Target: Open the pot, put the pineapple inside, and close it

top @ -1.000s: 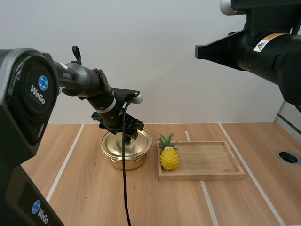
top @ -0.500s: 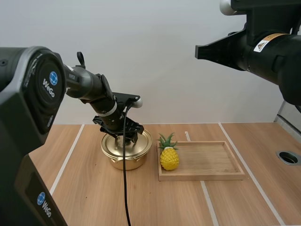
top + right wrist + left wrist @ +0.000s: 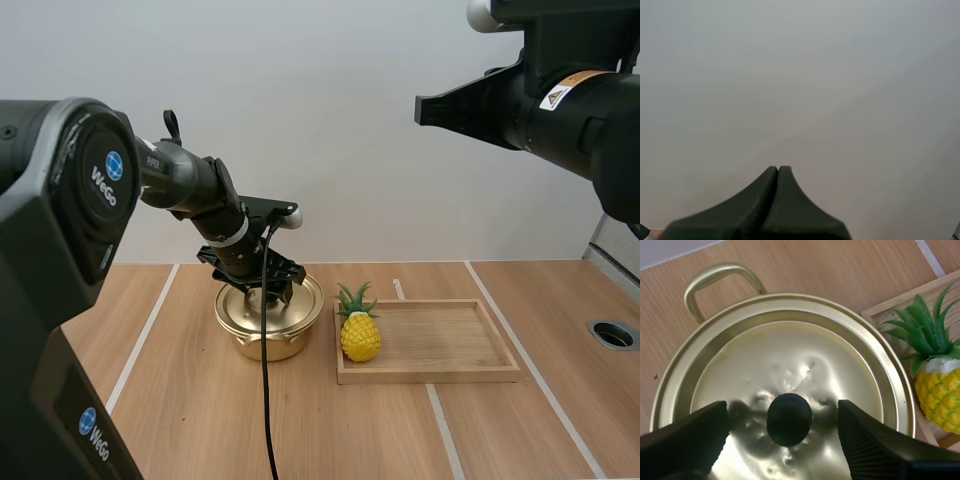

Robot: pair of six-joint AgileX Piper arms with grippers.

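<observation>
Left gripper (image 3: 783, 412) flanks lid knob (image 3: 789, 419) (2 fingers (image 3: 690, 437) apart); right gripper (image 3: 777, 172) pressed together.

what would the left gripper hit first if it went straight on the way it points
Probably the lid: the left gripper points down at it, open fingers either side of the black knob. How close the tips are is unclear.

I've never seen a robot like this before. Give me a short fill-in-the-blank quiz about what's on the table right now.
The left claw, straddling the black round knob, is ____.
The shiny golden metal pot is covered by its ____.
The yellow pineapple with green leaves stands in the shallow wooden ____.
The right claw, with nothing between its fingers, is ____.
Missing words: open; lid; tray; shut.
</observation>
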